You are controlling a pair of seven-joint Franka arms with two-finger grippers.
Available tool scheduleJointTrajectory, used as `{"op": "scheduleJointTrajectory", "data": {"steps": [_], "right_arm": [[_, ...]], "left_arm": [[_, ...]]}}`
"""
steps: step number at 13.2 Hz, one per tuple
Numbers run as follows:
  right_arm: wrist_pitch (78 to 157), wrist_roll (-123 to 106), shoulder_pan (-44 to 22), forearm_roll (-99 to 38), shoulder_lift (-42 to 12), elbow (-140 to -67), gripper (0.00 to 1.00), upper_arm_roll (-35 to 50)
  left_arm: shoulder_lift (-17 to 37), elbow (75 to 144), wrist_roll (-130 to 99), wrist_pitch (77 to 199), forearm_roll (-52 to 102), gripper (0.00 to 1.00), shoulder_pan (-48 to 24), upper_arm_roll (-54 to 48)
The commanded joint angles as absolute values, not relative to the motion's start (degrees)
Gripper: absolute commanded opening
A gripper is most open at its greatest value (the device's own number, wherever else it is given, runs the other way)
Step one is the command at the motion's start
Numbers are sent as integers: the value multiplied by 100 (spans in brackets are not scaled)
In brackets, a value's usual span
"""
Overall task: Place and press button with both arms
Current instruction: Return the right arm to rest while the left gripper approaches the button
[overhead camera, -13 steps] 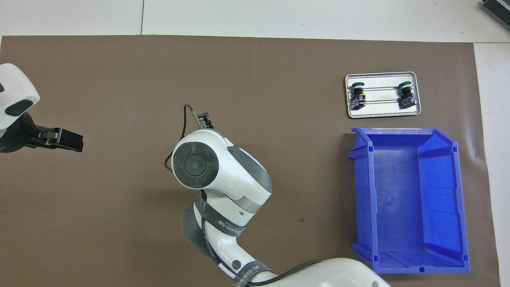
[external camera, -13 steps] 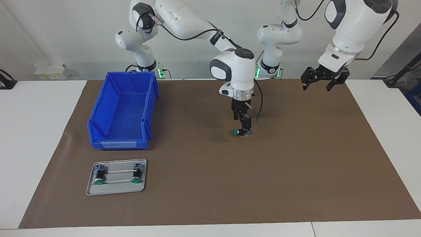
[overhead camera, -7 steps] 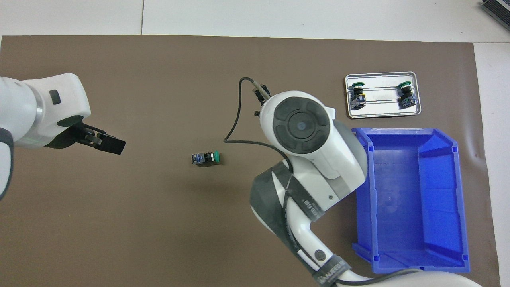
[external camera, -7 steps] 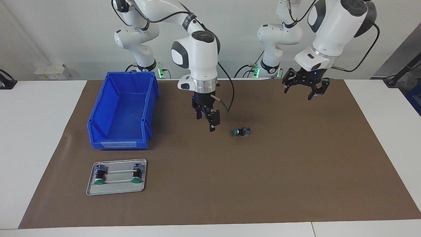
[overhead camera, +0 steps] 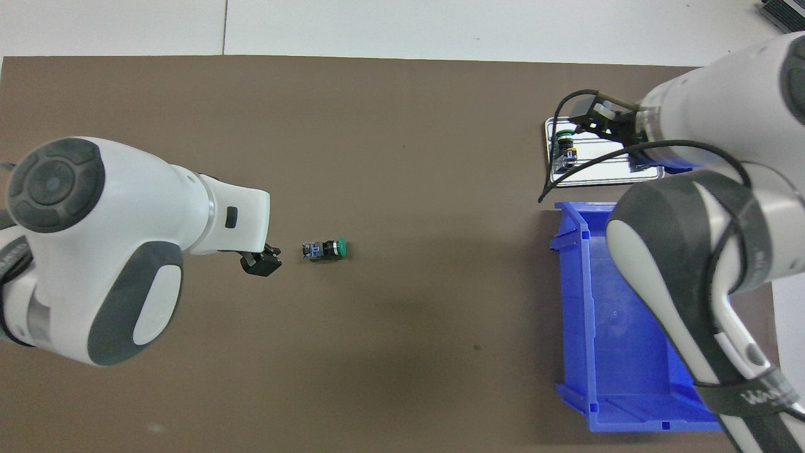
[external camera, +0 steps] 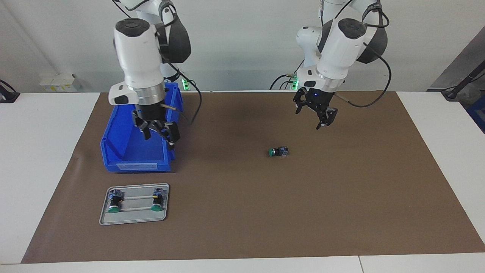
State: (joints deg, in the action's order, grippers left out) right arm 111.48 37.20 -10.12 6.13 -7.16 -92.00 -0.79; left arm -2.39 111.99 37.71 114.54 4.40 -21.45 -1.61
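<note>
A green-capped button lies on its side on the brown mat, with nothing touching it. My left gripper hangs open in the air over the mat, just toward the left arm's end of the button. Near the metal tray my right gripper is raised and open, holding nothing. In the overhead view the right arm covers part of the blue bin.
A metal tray farther from the robots than the bin carries two more green-capped buttons. In the overhead view the right arm hides part of the tray. White tabletop borders the mat.
My right gripper has lifted off the button, left it on the mat and swung toward the metal tray. My left gripper has come in and down toward the button.
</note>
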Motion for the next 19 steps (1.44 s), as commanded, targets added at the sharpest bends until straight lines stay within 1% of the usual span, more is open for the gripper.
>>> {"op": "scheduleJointTrajectory", "data": {"steps": [1,3,5,6,8,10,12,15,19], "right_arm": [[10751,2500,-476,378,-326,-9326,100,-9],[10242,1954,-273,369,-255,-9072,100,-52],[9714,1522,-36,291,-220,-8685,100,-79],[9503,1468,95,168,-115,-8597,100,-79],[9203,1110,228,141,43,-8665,100,-88],[9255,783,307,149,315,-9270,100,-88],[9692,835,220,149,474,-9657,100,-44],[9721,835,123,158,483,-9721,100,-9],[9738,782,132,149,492,-9729,100,-9]], "left_arm": [[-212,11829,4945,12109,492,100,-2354,-62],[8,11944,5237,12461,492,100,-2478,-62],[44,12136,5405,12839,492,100,-2653,-62],[53,12233,5405,12997,492,100,-2767,-53],[289,12243,5370,13148,492,100,-2926,-53],[640,12243,5335,13569,492,100,-3058,-53],[799,12234,5431,13728,492,100,-2989,-44],[1290,12208,5449,14307,492,100,-3014,-53],[1433,12243,5440,14449,492,100,-3041,-53]]}}
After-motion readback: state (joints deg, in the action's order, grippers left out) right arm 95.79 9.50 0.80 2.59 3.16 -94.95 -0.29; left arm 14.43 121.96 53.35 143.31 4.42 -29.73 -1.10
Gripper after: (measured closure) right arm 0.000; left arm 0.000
